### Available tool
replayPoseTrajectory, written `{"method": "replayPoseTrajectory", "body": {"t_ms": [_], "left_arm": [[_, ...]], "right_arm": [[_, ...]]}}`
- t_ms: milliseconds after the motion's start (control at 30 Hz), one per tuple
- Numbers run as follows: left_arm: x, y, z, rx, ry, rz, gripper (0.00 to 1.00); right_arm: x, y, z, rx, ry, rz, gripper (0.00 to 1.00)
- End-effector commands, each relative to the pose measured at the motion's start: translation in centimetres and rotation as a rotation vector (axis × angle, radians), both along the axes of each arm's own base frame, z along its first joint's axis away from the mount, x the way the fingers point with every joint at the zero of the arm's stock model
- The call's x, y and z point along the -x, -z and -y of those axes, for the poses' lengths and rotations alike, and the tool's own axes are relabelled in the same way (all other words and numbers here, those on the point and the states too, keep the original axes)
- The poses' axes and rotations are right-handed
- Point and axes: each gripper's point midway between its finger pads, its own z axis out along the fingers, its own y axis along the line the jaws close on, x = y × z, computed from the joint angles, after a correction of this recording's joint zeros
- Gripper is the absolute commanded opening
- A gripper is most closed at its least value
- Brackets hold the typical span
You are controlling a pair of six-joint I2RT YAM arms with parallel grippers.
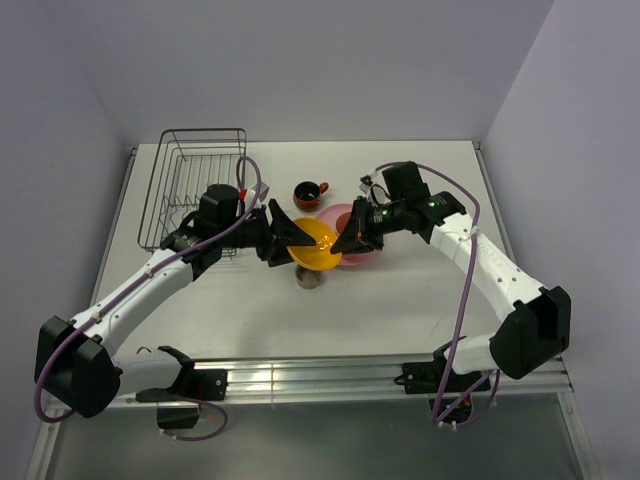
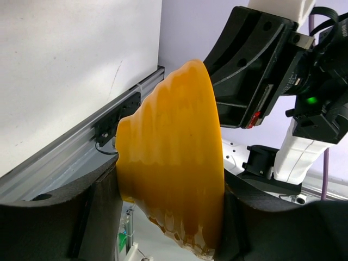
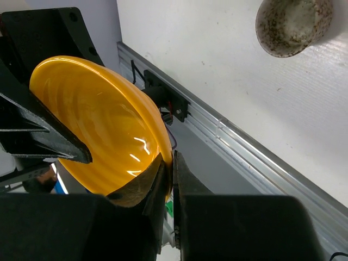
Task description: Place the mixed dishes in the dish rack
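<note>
As you scan from the counter's left edge, the dish rack (image 1: 192,178) stands in the far left corner. Your left gripper (image 1: 290,238) is closed across the orange-yellow bowl (image 1: 318,250), one finger at its foot and the other on its inner side, holding it tilted near the counter's middle. The small grey-brown dish (image 1: 310,279) lies partly under it, toward the near edge. The dark red-brown mug (image 1: 309,195) stands toward the far edge. Your right gripper (image 1: 345,242), almost closed, pinches the bowl's rim, over the pink plate (image 1: 338,213).

Right fingers (image 3: 190,191) pinch orange-yellow bowl (image 3: 98,125) rim
</note>
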Motion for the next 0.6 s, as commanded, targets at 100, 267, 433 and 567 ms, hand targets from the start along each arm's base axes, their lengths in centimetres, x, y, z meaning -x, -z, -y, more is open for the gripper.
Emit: {"method": "replayPoseTrajectory", "body": {"t_ms": [100, 267, 433, 567], "left_arm": [[0.94, -2.9, 0.32, 0.031, 0.048, 0.06, 0.0], [0.76, -2.76, 0.12, -0.001, 0.037, 0.06, 0.0], [0.4, -2.57, 0.03, -0.043, 0.029, 0.067, 0.0], [0.2, -2.71, 0.1, -0.077, 0.027, 0.079, 0.0]], "right_arm": [[-1.43, -1.83, -0.65, -0.006, -0.023, 0.123, 0.12], [-1.41, -1.62, -0.42, 0.017, -0.03, 0.133, 0.13], [-1.53, -1.1, -0.17, 0.045, -0.027, 0.131, 0.13], [-1.91, -1.15, -0.11, 0.07, -0.036, 0.151, 0.16]]}}
